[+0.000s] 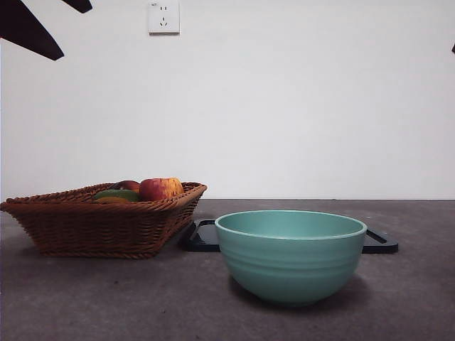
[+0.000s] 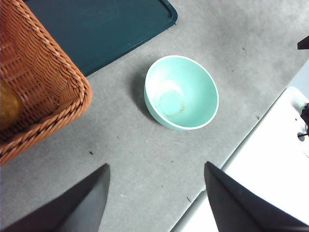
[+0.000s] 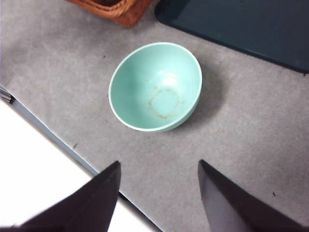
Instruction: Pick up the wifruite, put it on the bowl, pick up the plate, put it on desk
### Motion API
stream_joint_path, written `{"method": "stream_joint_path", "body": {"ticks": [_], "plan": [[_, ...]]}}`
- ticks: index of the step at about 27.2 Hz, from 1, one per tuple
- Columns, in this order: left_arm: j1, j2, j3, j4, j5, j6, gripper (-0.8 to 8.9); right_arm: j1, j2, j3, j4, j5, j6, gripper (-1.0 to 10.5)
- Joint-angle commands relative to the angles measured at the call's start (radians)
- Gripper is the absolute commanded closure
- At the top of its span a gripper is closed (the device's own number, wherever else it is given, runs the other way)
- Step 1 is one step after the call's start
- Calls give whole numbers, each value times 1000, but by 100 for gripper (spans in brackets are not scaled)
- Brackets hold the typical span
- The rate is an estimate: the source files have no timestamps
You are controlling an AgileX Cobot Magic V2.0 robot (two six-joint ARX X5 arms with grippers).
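Left gripper (image 2: 154, 193): I'm holding it high above the desk, jaws spread wide apart, gripping nothing.
Right gripper (image 3: 157, 193): I'm hovering it high too, jaws parted, also empty.
Front view: I'm seeing only dark tips at the top corners.

Wicker basket (image 1: 106, 227): brown, woven, braided rim, sits flat on the counter. It's ahead of the left jaws and off to one side, one corner nearest them (image 2: 43, 87). From the right jaws it's well ahead, with only a corner in view (image 3: 116, 7). White wall socket (image 1: 163, 17) is high on the plain white wall (image 1: 284, 106), far beyond both jaws. White surface (image 2: 270, 159) runs past the counter edge, close beside each pair of jaws.
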Motion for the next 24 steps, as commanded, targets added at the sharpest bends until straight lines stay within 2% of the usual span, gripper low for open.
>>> {"method": "stream_joint_path", "body": {"ticks": [1, 2, 3, 4, 5, 24], "plan": [[-5, 7, 10, 6, 5, 8, 521, 8, 3, 10, 2, -2, -13, 721], [-5, 7, 10, 6, 5, 8, 570, 8, 3, 10, 0, -2, -13, 786], [-5, 7, 10, 6, 5, 8, 672, 8, 4, 10, 0, 0, -14, 901], [-5, 7, 10, 6, 5, 8, 767, 8, 4, 10, 2, 5, -14, 950], [-5, 7, 10, 7, 5, 8, 810, 8, 4, 10, 3, 9, -14, 937], [-5, 6, 10, 10, 5, 8, 794, 8, 4, 10, 3, 6, -13, 938]]}}
